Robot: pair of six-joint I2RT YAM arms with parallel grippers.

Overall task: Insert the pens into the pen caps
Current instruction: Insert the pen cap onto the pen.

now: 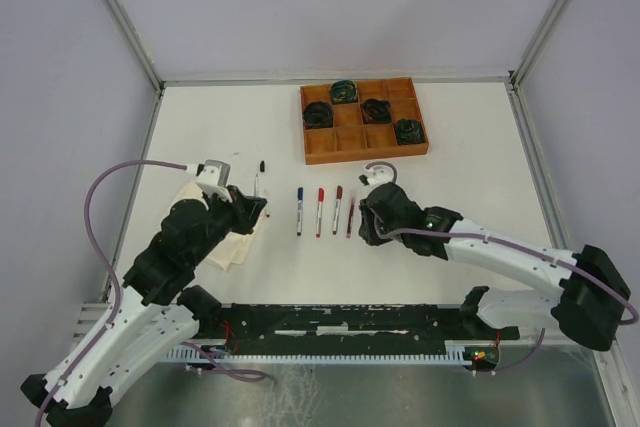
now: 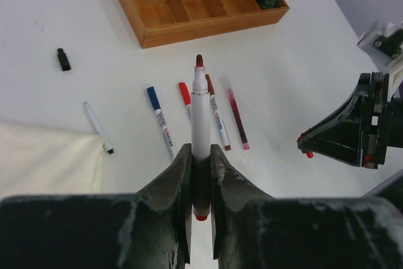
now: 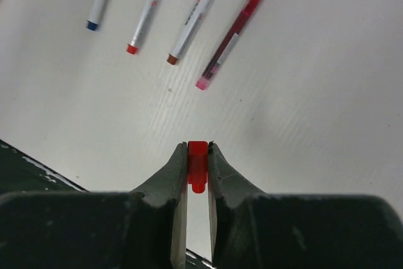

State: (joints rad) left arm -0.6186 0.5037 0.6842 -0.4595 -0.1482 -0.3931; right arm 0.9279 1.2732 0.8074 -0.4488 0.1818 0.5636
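A white table stands enclosed by pale grey walls and metal posts.

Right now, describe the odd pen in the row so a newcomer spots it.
Start at the wooden tray at the far side of the table; four pens lie in a row in front of it. It's the pink pen at the end nearest the right gripper: its barrel is see-through pink, its three neighbours' white.
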